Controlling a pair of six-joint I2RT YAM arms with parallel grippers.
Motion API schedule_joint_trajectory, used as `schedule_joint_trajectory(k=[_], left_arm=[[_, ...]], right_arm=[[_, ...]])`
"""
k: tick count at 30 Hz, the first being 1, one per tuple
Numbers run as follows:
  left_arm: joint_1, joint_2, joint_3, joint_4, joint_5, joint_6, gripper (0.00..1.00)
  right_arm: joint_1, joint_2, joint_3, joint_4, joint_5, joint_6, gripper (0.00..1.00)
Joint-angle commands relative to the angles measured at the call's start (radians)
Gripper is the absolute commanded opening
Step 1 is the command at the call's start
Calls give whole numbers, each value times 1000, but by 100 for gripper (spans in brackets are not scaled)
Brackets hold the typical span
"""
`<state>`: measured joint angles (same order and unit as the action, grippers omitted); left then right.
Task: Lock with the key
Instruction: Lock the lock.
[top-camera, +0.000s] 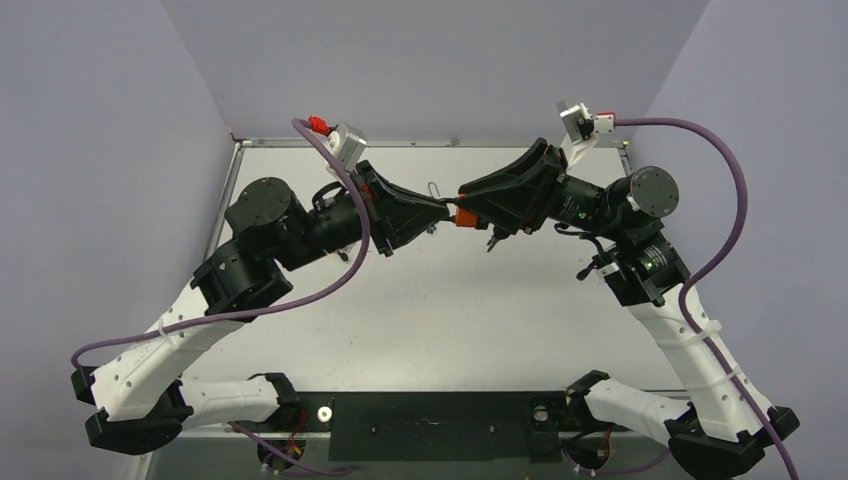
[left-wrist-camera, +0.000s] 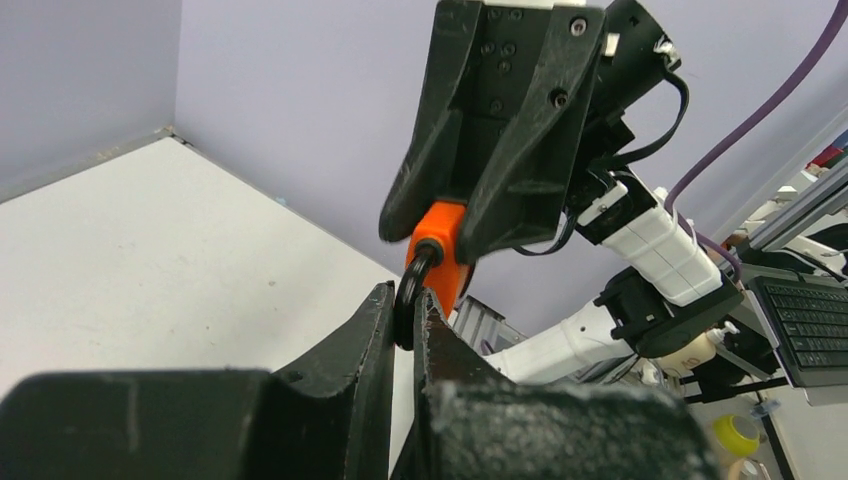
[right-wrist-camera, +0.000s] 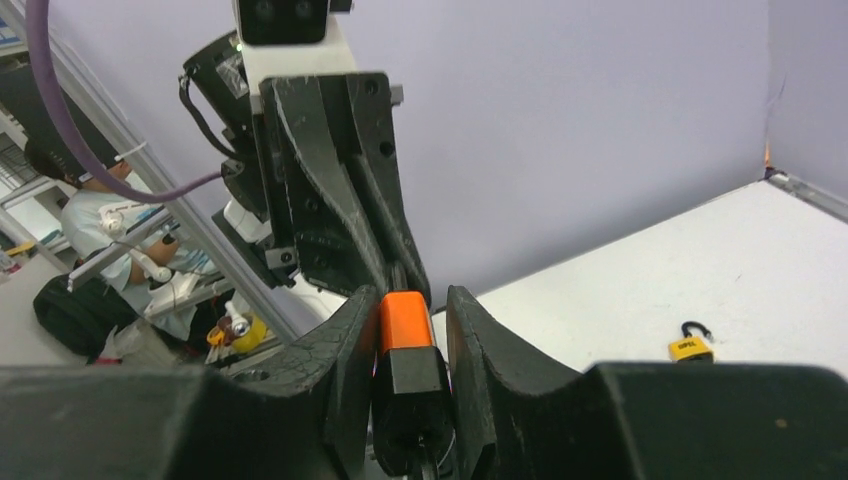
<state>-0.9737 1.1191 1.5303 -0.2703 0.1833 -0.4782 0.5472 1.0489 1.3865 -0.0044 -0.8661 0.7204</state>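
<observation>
Orange padlock (right-wrist-camera: 404, 318) is up in midair, right pincer (right-wrist-camera: 412, 300) pinching its body and left pincer (left-wrist-camera: 405, 300) pinching the shackle (left-wrist-camera: 411, 283), so next is probably shoving them together.

Pale lavender walls (top-camera: 430, 60) enclose the white counter (top-camera: 450, 320); beyond it, a keyboard (left-wrist-camera: 812, 322) and a seated person (right-wrist-camera: 95, 225).
</observation>
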Motion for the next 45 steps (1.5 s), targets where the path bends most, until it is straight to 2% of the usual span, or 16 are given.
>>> schedule_joint_trajectory(k=[1,7,9,13,19,24,25,26,28,32,37,40,45], left_arm=[[-71,53,-34,-197,184,-23,0],[-70,86,6,-171,169,-35,0],[-67,87,20,-160,136,-43,0],[-35,73,36,-127,65,-79,0],[28,41,-6,-35,65,-159,0],[54,-4,-43,24,84,-167,0],[55,-9,-42,16,87,-154,0],[63,-22,-42,10,88,-145,0],[80,-44,-44,-18,94,-126,0],[121,-72,-39,-68,126,-94,0],[153,-86,-4,-158,176,-47,0],[159,-77,40,-241,250,-5,0],[159,-48,113,-350,402,25,0]], right_arm=[[-17,32,54,269,227,33,0],[30,23,22,242,258,-6,0],[70,19,21,150,292,-62,0],[119,3,-22,115,339,-106,0],[134,-28,-91,131,364,-93,0],[121,-42,-103,98,373,-104,0],[110,-46,-102,87,366,-106,3],[71,-49,-101,85,338,-95,12],[10,-55,-97,93,286,-69,52],[-47,-66,-90,111,209,-60,75],[-129,-68,-91,174,83,-26,81],[-195,-47,-117,383,-82,86,84],[-225,4,-75,515,-245,122,85]])
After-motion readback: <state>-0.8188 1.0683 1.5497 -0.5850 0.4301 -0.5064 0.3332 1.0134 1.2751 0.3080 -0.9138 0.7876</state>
